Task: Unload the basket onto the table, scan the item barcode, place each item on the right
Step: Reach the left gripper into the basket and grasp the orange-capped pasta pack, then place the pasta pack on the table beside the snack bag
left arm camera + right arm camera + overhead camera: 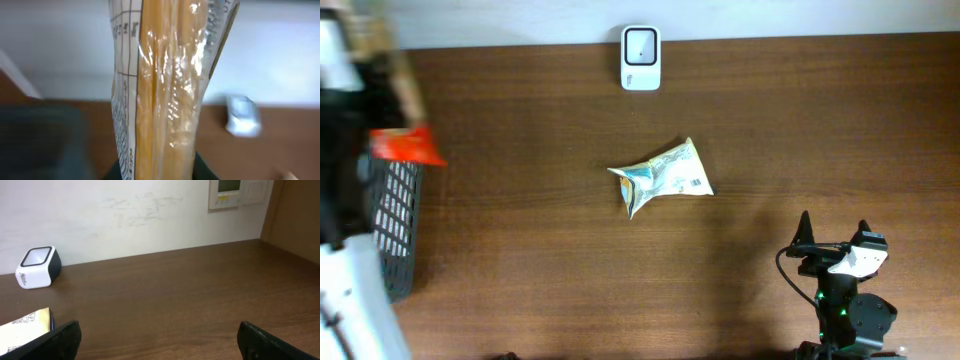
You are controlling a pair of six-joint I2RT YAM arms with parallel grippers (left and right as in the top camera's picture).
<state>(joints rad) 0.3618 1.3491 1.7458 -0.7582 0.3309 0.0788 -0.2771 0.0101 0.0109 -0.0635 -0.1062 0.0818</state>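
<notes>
fingers first: left gripper (159,173) is pinching the orange packet (165,90), which stands upright right in front of the wrist camera, off the table. right gripper (160,337) sits spread wide and empty, low at my near right. from overhead the packet is blurred at the far left, over the black basket (395,230), well apart from the scanner (640,58) at the far edge. a crumpled bag (660,178) lies mid-table. i judge the pick done and the carry next: swing right to the scanner and turn the printed panel to its window. i can't spot the barcode yet.
</notes>
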